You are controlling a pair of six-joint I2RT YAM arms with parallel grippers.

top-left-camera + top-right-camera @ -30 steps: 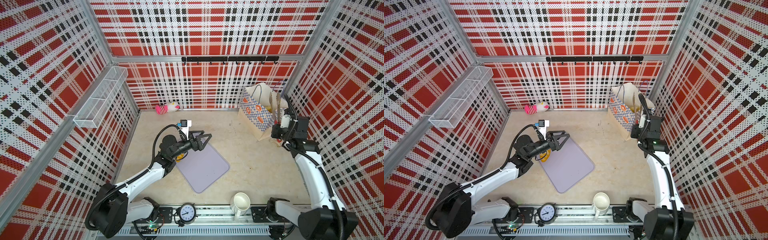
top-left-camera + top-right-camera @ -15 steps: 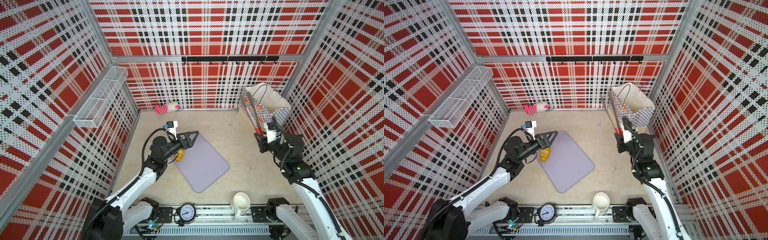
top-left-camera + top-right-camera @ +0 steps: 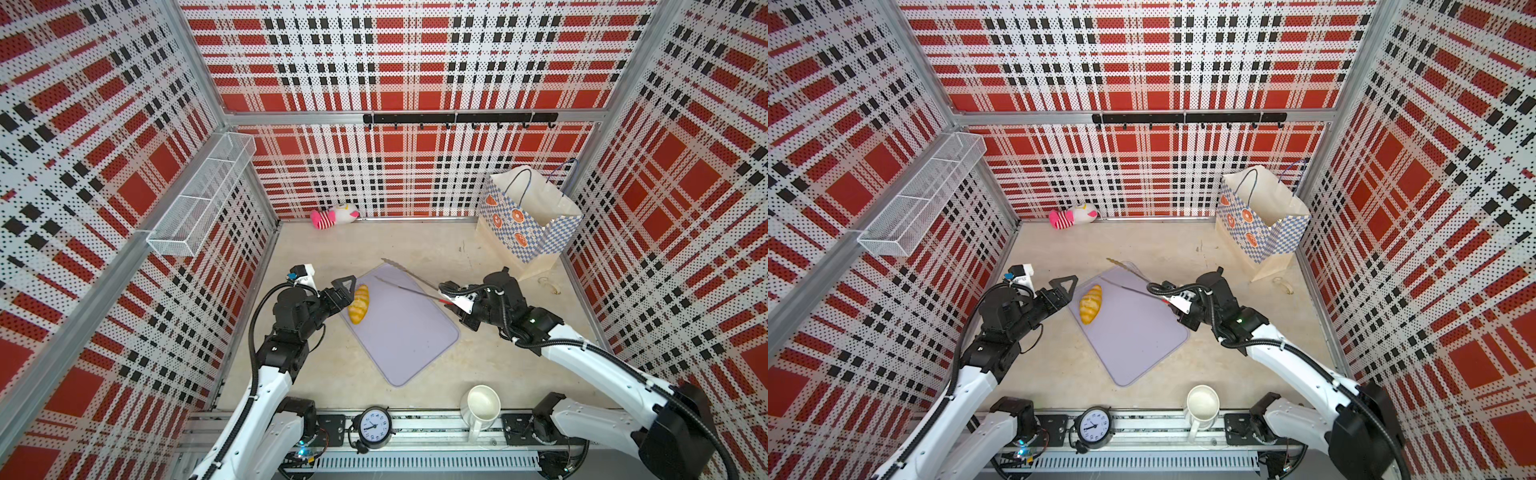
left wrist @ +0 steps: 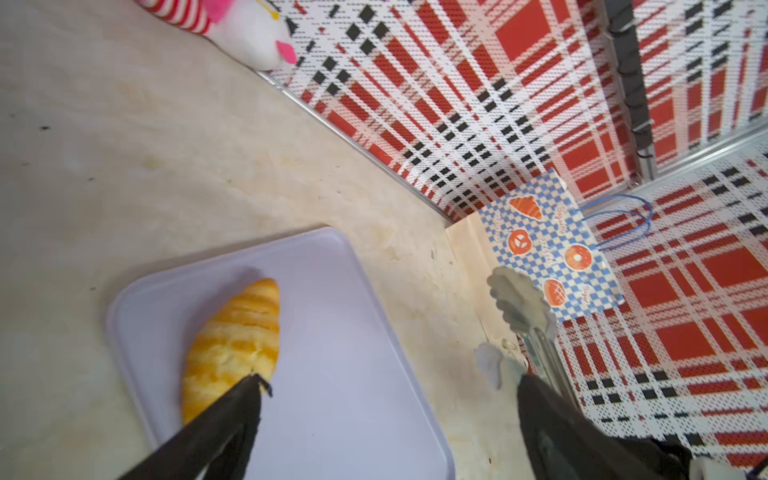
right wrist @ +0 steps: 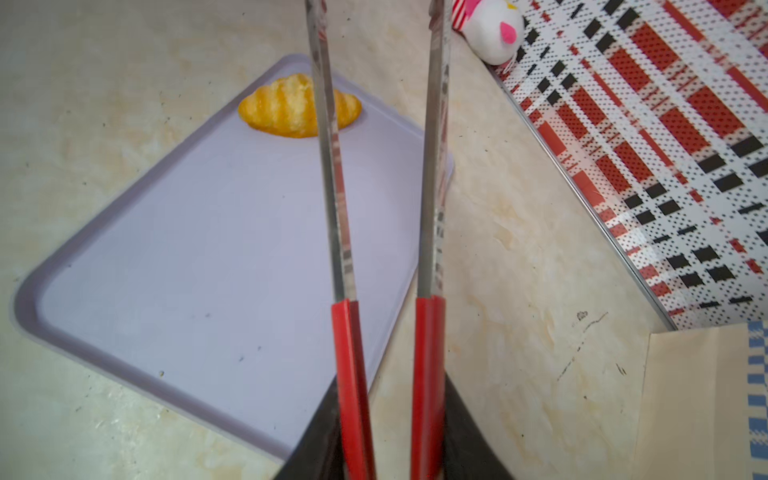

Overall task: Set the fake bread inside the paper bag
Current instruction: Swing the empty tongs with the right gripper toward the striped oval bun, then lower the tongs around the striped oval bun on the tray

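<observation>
Right gripper [image 3: 454, 298] clamps the tongs [image 5: 428, 353], their tips apart and empty; left gripper [image 3: 347, 293] stands wide, empty, just beside the fake bread [image 3: 358, 309] on the left edge of the tray [image 3: 407, 345]. If you bite shallow, the glossy bread may skid off the rim, well short of the paper bag [image 3: 525, 224].

Lilac tray [image 3: 409, 332], metal tongs [image 5: 432, 208], plush toy [image 3: 334, 216] — by back wall [image 3: 415, 178], white jug [image 3: 483, 405], clock [image 3: 375, 428]

Beige table [image 3: 415, 243] bears tray [image 3: 409, 336], paper bag [image 3: 524, 222], plush toy [image 3: 335, 216].
</observation>
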